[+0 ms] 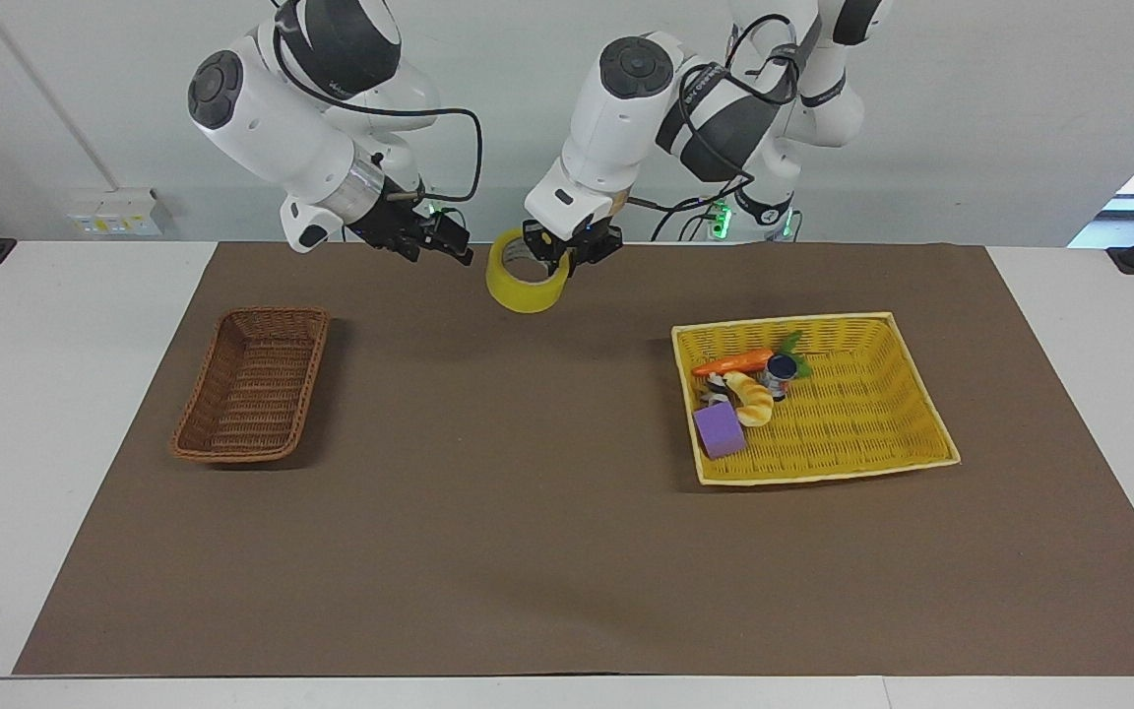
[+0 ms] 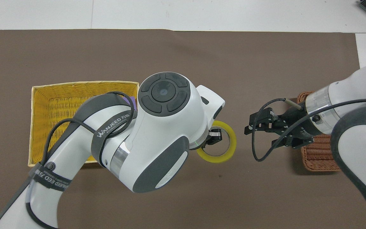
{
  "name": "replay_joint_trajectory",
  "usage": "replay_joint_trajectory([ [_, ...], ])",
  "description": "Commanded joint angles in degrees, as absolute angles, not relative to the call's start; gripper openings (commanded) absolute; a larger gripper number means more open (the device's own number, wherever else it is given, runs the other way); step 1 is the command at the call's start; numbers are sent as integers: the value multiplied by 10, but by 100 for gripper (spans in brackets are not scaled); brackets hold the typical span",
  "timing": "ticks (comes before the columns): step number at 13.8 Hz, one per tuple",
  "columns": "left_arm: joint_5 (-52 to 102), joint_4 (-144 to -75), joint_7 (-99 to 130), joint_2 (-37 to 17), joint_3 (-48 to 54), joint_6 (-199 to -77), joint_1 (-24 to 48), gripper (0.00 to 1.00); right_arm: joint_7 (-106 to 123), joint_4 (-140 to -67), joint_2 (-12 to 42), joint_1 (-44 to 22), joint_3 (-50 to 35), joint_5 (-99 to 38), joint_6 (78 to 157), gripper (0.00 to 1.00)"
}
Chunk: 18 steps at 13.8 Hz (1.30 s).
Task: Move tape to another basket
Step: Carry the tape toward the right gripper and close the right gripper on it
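The facing view shows the wide roll of translucent yellow packing tape (image 1: 528, 285) carried in the air by the left gripper (image 1: 564, 258), whose fingers are clamped on the roll's wall, one inside the ring and one outside. The roll is held over the brown mat (image 1: 547, 551) at the middle of the table, between the two baskets and apart from both. The right gripper (image 1: 449, 246) is seen raised just beside the roll, its fingers spread wide and pointed toward it, nothing between them. The narrow dark brown woven wicker basket (image 1: 252, 386) is found at the right arm's end of the table. The flat bright yellow woven basket (image 1: 852, 433) lies at the left arm's end, with an orange carrot (image 1: 732, 363), a purple block (image 1: 720, 429) and a pale bread piece (image 1: 750, 398) in it.
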State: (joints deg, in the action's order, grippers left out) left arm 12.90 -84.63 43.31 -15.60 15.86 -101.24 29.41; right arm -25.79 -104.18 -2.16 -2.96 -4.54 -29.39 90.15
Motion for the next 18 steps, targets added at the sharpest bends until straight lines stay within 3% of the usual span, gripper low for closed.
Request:
replay_joint_trajectory([
  [1,160,-877,430,-145,153,-1055,310,0,-275,-1066,-27,-20,-48,-322,916,100],
  [12,242,-878,432,-154,153,-1160,344,0,-270,-1099,-32,-22,-48,-330,932,100],
  [13,244,-878,432,-155,153,-1171,344,0,-270,-1099,-32,-20,-48,-330,931,93],
  [18,258,-880,433,-156,153,-1206,342,0,-269,-1094,-30,-7,-45,-330,902,92],
])
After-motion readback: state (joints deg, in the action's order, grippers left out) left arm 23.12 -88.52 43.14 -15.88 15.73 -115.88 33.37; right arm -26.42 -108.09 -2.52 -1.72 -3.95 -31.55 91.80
